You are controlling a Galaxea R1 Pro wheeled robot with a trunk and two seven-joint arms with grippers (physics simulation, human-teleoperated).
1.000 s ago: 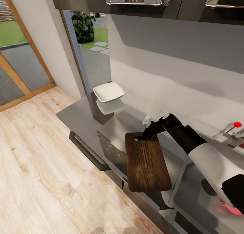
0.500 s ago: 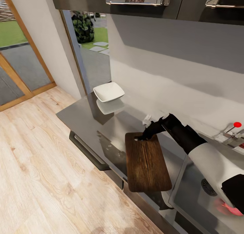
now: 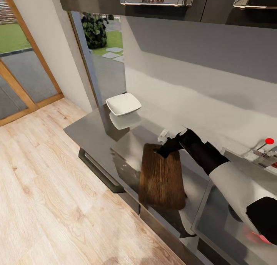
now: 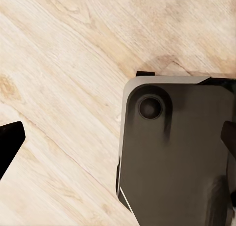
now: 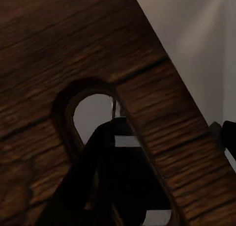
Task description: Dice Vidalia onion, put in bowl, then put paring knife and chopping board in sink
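The dark brown chopping board [image 3: 161, 178] lies on the grey countertop [image 3: 92, 130], its far end tilted up. My right gripper [image 3: 161, 151] is shut on that end; in the right wrist view one finger [image 5: 118, 162] pokes through the oval slot of the chopping board [image 5: 59, 49]. The white bowl [image 3: 123, 103] stands farther back by the wall. The sink [image 3: 215, 215] is at the right, partly behind my right arm, with a blurred pinkish-red shape [image 3: 256, 237] in it that I cannot identify. My left gripper [image 4: 118, 140] hangs open over the wood floor.
The chrome faucet with its red-tipped lever [image 3: 269, 141] stands behind the sink. A dark drawer handle [image 3: 98, 169] runs below the counter's front edge. Light wood floor [image 3: 46, 188] spreads to the left, toward a glass door. My dark base [image 4: 177, 162] is under the left gripper.
The right gripper has risen a little and moved left, lifting the board's far end; the board now tilts and looks shorter. The left arm has not moved.
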